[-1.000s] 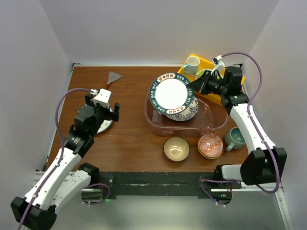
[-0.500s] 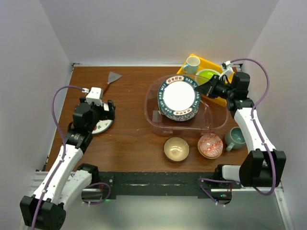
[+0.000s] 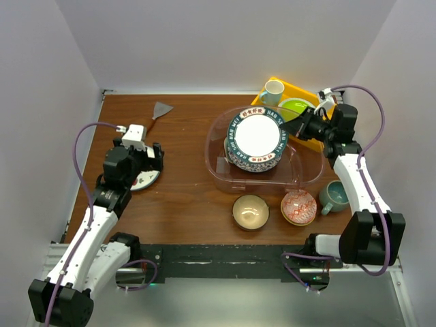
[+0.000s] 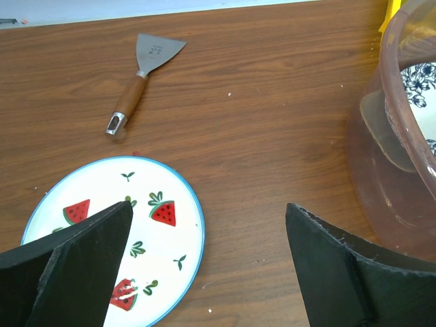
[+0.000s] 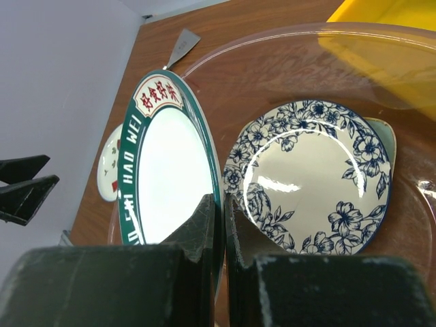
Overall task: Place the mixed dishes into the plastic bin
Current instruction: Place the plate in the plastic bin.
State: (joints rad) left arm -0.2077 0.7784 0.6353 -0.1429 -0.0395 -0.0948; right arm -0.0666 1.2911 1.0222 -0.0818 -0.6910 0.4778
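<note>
My right gripper [image 3: 295, 127] [image 5: 223, 204] is shut on the rim of the dark-green lettered plate [image 3: 257, 134] [image 5: 170, 177]. It holds the plate tilted inside the clear plastic bin [image 3: 212, 158] [image 5: 286, 33], just above the blue floral plate [image 3: 257, 165] [image 5: 320, 177] on the bin's floor. At the left, my left gripper [image 3: 145, 158] [image 4: 209, 208] hangs open over the right edge of the white plate with red fruit marks [image 3: 146, 180] [image 4: 116, 238]. A tan bowl [image 3: 250, 211], a red-patterned bowl [image 3: 298, 207] and a grey-teal mug [image 3: 335, 195] stand on the table in front of the bin.
A yellow tray [image 3: 304, 90] [image 5: 402, 13] behind the bin holds a white mug [image 3: 273, 91] and a lime-green plate [image 3: 294, 107]. A wooden-handled scraper [image 3: 161, 110] [image 4: 139, 75] lies at the back left. White walls close in three sides.
The right gripper has carried the green-rimmed plate rightward and lowered it over the blue floral plate. The left gripper stayed over the fruit plate and sank a little.
</note>
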